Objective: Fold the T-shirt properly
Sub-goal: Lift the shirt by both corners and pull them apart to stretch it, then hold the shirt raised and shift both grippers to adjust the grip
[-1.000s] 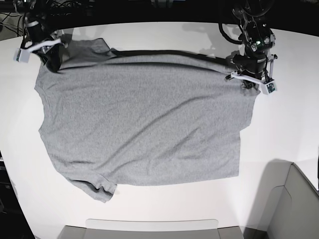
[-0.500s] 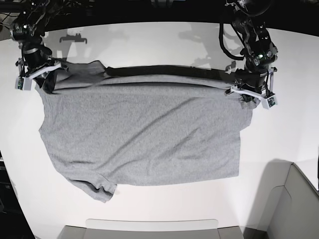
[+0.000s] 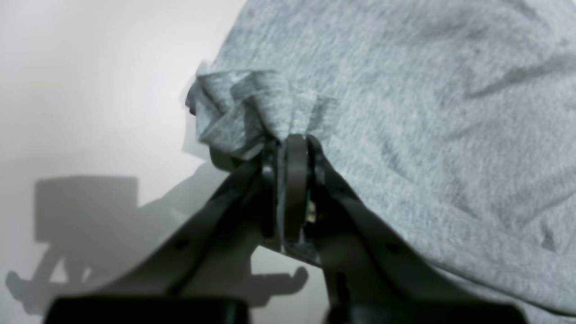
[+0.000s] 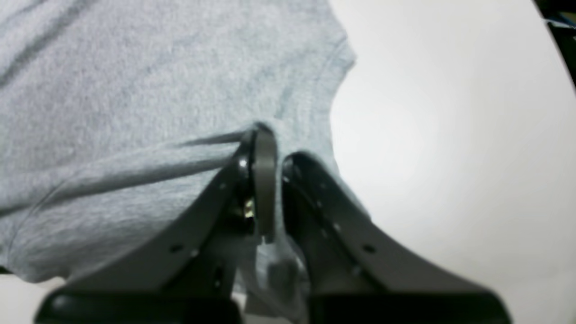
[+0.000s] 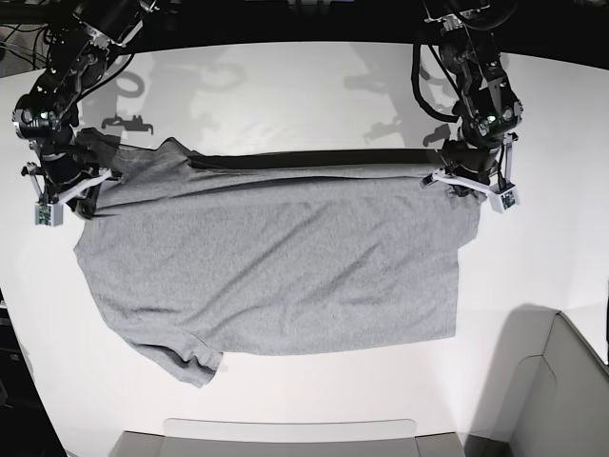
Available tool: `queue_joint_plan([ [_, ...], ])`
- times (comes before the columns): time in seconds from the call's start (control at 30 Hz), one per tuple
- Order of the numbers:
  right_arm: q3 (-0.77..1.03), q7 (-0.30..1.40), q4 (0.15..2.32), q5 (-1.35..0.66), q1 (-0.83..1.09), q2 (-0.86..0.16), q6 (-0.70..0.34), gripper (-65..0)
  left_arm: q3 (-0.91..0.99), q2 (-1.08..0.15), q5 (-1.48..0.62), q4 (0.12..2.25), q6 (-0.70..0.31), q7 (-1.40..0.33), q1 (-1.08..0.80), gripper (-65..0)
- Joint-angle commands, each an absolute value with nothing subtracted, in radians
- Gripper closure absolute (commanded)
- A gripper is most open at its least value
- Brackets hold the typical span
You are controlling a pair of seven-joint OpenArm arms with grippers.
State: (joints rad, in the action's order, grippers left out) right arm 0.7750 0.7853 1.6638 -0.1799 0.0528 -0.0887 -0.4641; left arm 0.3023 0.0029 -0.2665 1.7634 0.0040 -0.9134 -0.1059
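Two black jointed arms w/ looped cables, white wrist brackets, dark grey hand fingers w/ screws

T-shirt heather grey — table white.

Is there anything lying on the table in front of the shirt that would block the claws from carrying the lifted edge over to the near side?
Nothing visible does. Both the left claw and right claw are shut on the T-shirt, and its spread grey cloth is bare.
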Motion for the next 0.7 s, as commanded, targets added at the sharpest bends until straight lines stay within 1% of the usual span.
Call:
queue_joint_plan([
  [0.0,0.773,0.751,1.670,-0.182,0.027,-0.122,-0.456,0.0,0.306,-0.004,-0.260,1.778,0.010,-0.883,-0.065,0.0],
  [0.17,0.714,0.751,1.609,-0.168,-0.030,-0.163,-0.447,0.0,0.306,-0.004,-0.260,1.776,0.012,-0.886,-0.025,0.0],
  [0.33,0.664,0.750,1.534,-0.039,-0.119,-0.163,-0.447,0.0,0.306,-0.010,-0.259,1.698,0.012,-0.888,0.021,0.0],
  [0.43,0.656,0.743,1.501,-0.007,-0.151,-0.162,-0.447,0.0,0.306,-0.010,-0.259,1.644,0.012,-0.880,0.048,0.0],
  [0.57,0.601,0.647,1.449,0.008,-0.163,-0.168,-0.446,0.0,0.306,-0.010,-0.259,1.630,0.012,-0.878,0.058,0.0],
  [0.67,0.572,0.598,1.397,0.065,-0.182,-0.165,-0.446,0.0,0.306,-0.010,-0.259,1.629,0.012,-0.878,0.084,0.0],
])
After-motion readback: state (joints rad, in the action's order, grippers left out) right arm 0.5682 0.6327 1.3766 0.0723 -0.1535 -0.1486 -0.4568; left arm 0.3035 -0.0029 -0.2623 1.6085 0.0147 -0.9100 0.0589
